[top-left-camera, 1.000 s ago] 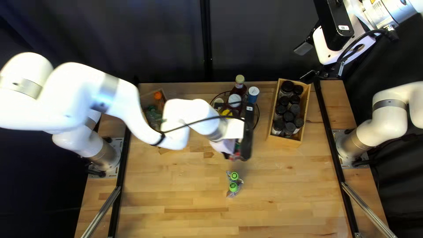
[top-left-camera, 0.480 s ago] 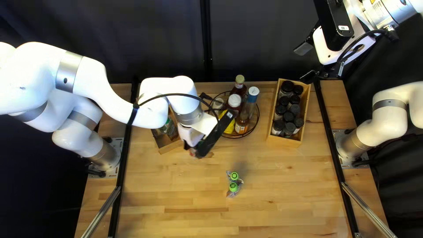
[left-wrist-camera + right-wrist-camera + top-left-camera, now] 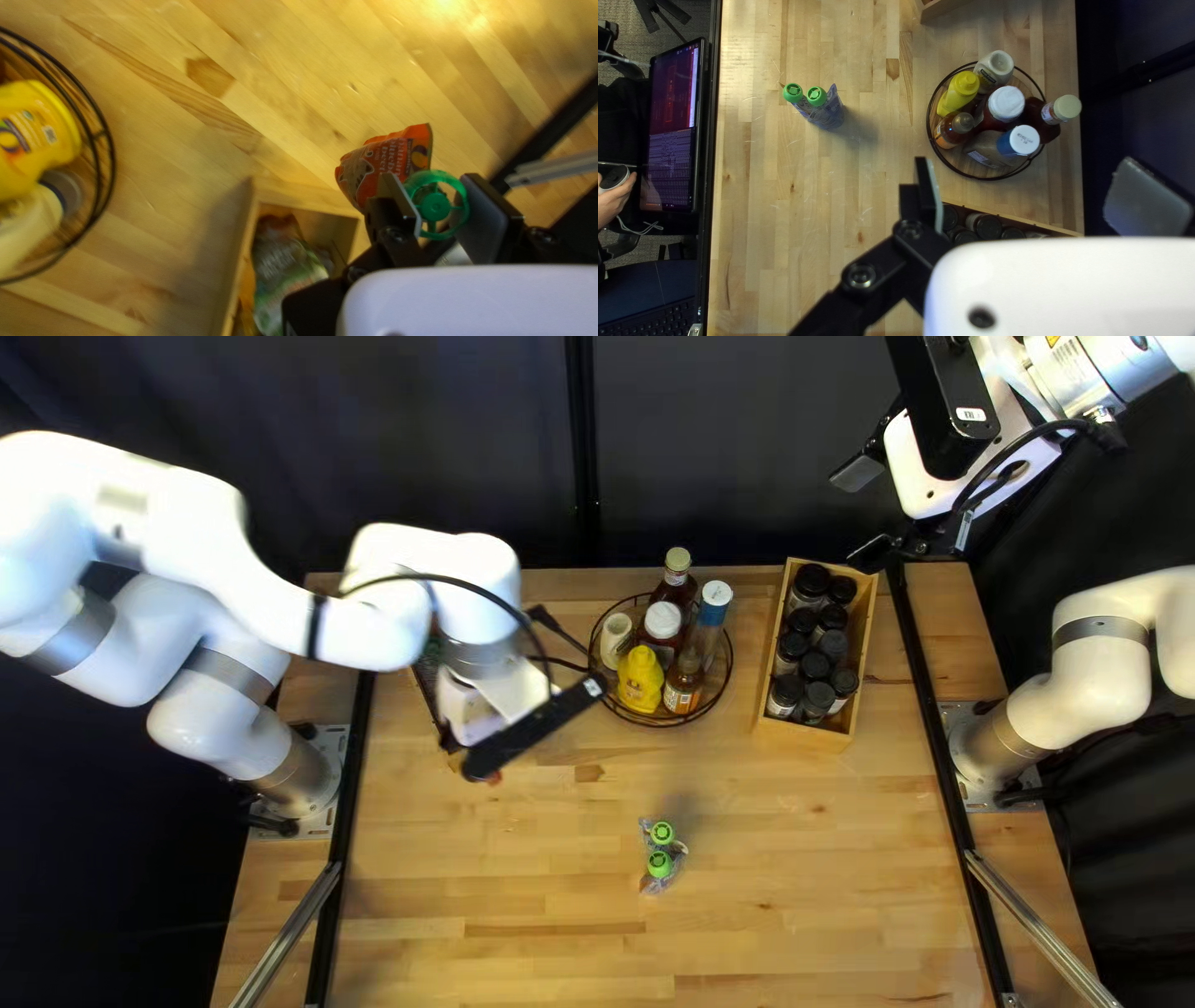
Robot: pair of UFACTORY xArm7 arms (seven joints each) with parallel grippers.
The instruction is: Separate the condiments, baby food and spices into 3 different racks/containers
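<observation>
My left gripper (image 3: 483, 759) hangs beside the left wooden crate, largely hidden under its arm. In the left wrist view my left gripper (image 3: 439, 202) is shut on the green cap of an orange pouch (image 3: 389, 158), outside the crate (image 3: 299, 194), which holds a green-and-white pouch (image 3: 283, 267). Two green-capped pouches (image 3: 661, 856) stand mid-table. Condiment bottles, including a yellow one (image 3: 640, 680), fill the round wire rack (image 3: 656, 723). Dark-lidded spice jars (image 3: 815, 666) fill the right wooden crate (image 3: 803, 736). My right gripper (image 3: 864, 513), open and empty in the right wrist view (image 3: 1027, 196), is raised beyond that crate.
Black rails (image 3: 934, 709) run along both sides of the table (image 3: 797, 896). A dark curtain (image 3: 722, 448) hangs behind it. Beyond the near edge, a person's hand (image 3: 615, 202) and a laptop (image 3: 672, 127) show in the right wrist view.
My left arm has swung left from the table's middle with the orange pouch, uncovering the wire rack and reaching the left crate. My right arm and the two standing pouches have stayed put.
</observation>
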